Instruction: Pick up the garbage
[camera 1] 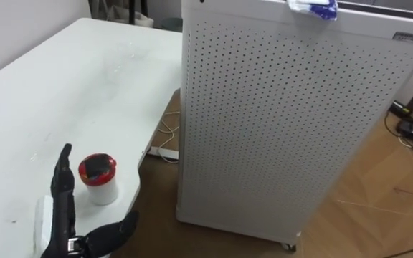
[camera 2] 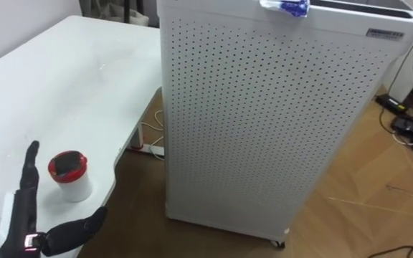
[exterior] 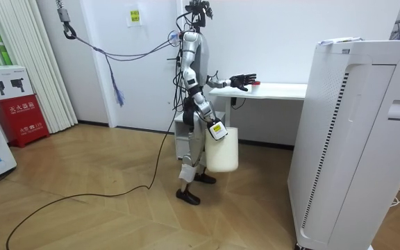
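While your robot stands at the end of the white table (camera 1: pixel 63 86), you've got its left hand (camera 1: pixel 67 233) low over the near edge, fingers straight, thumb splayed wide, gripping nothing. Just right of those fingers sits the little white cup (camera 1: pixel 99 179) with the red lid, upright on the tabletop. Further right there's the big perforated white cabinet (camera 1: pixel 285 122) on the wood floor (camera 1: pixel 378 201), with a crumpled blue-and-white scrap (camera 1: pixel 314 8) on top. Room view puts the right hand (exterior: pixel 217 130) down at the hip closed, holding a white bucket (exterior: pixel 222 151).
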Robot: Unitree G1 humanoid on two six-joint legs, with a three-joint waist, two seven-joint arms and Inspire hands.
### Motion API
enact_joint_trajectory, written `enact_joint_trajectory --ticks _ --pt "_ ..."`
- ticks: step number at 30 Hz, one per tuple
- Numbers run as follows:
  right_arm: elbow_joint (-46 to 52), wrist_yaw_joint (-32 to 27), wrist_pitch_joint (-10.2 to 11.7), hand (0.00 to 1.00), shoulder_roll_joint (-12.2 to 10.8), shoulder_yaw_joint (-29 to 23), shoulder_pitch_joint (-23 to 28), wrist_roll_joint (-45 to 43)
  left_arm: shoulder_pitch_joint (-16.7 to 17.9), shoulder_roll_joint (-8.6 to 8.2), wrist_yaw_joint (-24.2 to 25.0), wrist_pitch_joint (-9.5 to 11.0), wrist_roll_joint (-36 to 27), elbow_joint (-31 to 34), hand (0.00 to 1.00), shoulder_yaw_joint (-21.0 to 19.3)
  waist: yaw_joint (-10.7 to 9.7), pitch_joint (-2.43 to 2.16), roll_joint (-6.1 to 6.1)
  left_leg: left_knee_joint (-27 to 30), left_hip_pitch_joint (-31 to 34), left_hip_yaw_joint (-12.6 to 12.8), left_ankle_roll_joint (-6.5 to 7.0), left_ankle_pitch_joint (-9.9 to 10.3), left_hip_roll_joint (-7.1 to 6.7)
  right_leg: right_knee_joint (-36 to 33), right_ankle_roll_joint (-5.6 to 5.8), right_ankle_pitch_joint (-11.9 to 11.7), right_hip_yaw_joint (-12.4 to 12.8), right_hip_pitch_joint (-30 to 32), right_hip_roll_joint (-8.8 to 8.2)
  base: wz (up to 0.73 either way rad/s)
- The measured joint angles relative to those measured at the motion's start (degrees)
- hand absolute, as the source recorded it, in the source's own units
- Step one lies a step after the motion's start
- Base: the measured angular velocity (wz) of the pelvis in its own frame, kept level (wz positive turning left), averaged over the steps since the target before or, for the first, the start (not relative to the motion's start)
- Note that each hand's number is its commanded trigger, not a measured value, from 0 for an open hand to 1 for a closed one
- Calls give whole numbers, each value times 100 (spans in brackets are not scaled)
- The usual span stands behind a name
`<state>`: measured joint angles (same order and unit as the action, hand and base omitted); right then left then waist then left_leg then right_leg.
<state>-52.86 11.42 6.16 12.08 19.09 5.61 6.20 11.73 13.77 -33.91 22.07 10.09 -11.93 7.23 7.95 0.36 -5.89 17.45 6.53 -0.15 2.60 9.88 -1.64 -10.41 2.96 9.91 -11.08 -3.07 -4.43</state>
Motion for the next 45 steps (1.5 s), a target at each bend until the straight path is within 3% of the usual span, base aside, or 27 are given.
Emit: enact_joint_trajectory --ticks 7,17,25,32,37,45 --pt "42 -21 -57 100 -21 4 6 6 -7 -55 -29 -11 -736 -56 0 14 -50 30 -40 3 3 5 0 18 8 -41 0 0 1 14 6 -1" --pt "339 -34 -126 100 -28 3 146 28 -105 -163 -100 -131 -1060 -118 0 30 -53 33 -36 64 11 -4 -14 32 6 -27 0 0 5 4 36 0" --pt "476 -51 -128 100 -21 -21 249 24 -222 -167 -204 -177 -1065 -188 0 -11 -74 72 22 81 -8 61 -60 69 86 -31 -23 -14 15 0 92 -4" --pt "645 -85 -125 100 -31 -30 377 28 -275 -166 -214 -176 -1063 -290 0 -46 -164 60 21 143 -27 68 -73 85 103 -39 -38 -23 16 -18 114 -1" --pt "648 -89 -125 100 -35 -25 385 32 -648 -175 -225 -176 -1120 -627 0 -36 -210 67 36 240 -21 47 -57 155 106 -37 -39 -24 12 -90 123 1" --pt "649 -84 -125 100 -54 -30 384 52 -737 -169 -337 -175 -1456 -738 0 -41 -322 51 77 380 20 37 -49 212 128 -50 -44 -27 21 -108 147 0"
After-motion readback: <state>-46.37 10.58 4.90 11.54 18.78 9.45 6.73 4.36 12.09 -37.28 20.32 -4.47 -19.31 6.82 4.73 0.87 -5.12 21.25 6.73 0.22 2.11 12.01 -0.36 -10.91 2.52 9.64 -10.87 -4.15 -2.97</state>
